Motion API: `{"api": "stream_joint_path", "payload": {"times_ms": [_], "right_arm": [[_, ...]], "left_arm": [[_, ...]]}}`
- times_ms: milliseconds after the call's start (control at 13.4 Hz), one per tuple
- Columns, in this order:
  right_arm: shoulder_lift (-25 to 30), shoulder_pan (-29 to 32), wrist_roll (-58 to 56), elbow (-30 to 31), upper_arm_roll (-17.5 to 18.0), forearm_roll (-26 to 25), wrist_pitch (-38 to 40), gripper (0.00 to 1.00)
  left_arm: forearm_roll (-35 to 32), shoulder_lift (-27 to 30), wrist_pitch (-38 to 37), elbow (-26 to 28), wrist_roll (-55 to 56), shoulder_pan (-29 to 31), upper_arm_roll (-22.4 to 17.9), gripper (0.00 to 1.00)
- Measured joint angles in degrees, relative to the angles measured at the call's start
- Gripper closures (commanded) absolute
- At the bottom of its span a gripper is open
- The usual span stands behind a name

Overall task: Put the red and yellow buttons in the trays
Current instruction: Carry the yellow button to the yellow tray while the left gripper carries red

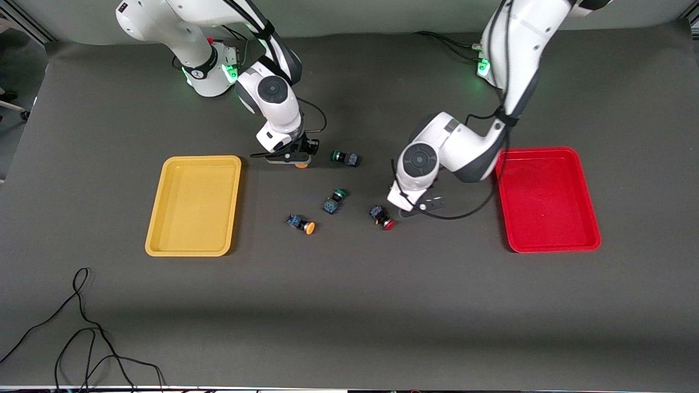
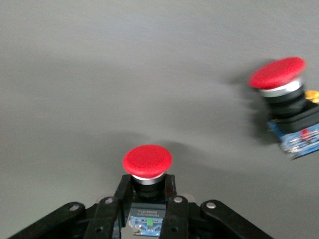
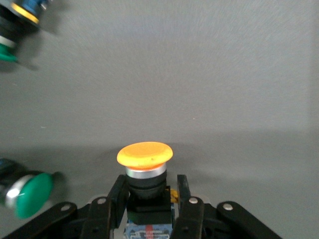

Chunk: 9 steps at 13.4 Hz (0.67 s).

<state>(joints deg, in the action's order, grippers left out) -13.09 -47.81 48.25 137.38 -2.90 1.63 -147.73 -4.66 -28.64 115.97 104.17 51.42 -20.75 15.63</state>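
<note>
Even, bright overhead light; soft shadows pool under both arms. Left wrist view blurs the loose red button [image 2: 284,107] at three o'clock.

Both trays – yellow tray [image 1: 193,206] and red tray [image 1: 548,199] – lie bare, open from above. Between them the worktop [image 1: 349,305] is cluttered: two green-capped switches [image 1: 345,158] [image 1: 333,201], an orange-capped switch [image 1: 301,223] and a red-capped switch [image 1: 381,216] – close together.

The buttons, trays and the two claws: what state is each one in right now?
Left gripper: shut on a red button.
Right gripper: shut on a yellow button.
Second red button: loose on the table, on its side.
Second yellow button: loose, on its side.
Two green buttons: loose, on their sides.
Yellow tray: empty.
Red tray: empty.
</note>
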Motion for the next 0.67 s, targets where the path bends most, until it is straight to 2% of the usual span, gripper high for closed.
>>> {"api": "stream_joint_path", "payload": {"times_ms": [149,372,521,670], "right_arm": [[3.4,0.0,-0.3,-5.5,-1.5,0.0,11.4,0.88],[6.4,0.0,-6.6,-15.3,-5.5,3.3,27.4,0.88],[7.2,-0.1,-14.9,-19.4,-11.5,4.9,33.6,0.88],[8.0,0.1,-25.0,-20.7,-19.6,5.2,36.1,0.88]], "left_arm": [[0.0,3.7,-8.8,-2.9,-5.9,3.5,-0.3,1.0],[-0.1,8.3,-11.6,-0.4,-16.4,9.6,-0.6,1.0],[-0.1,10.7,-11.6,4.1,-23.5,13.7,-0.7,1.0],[-0.3,13.6,-11.0,9.2,-31.9,18.8,-0.8,1.0]]}}
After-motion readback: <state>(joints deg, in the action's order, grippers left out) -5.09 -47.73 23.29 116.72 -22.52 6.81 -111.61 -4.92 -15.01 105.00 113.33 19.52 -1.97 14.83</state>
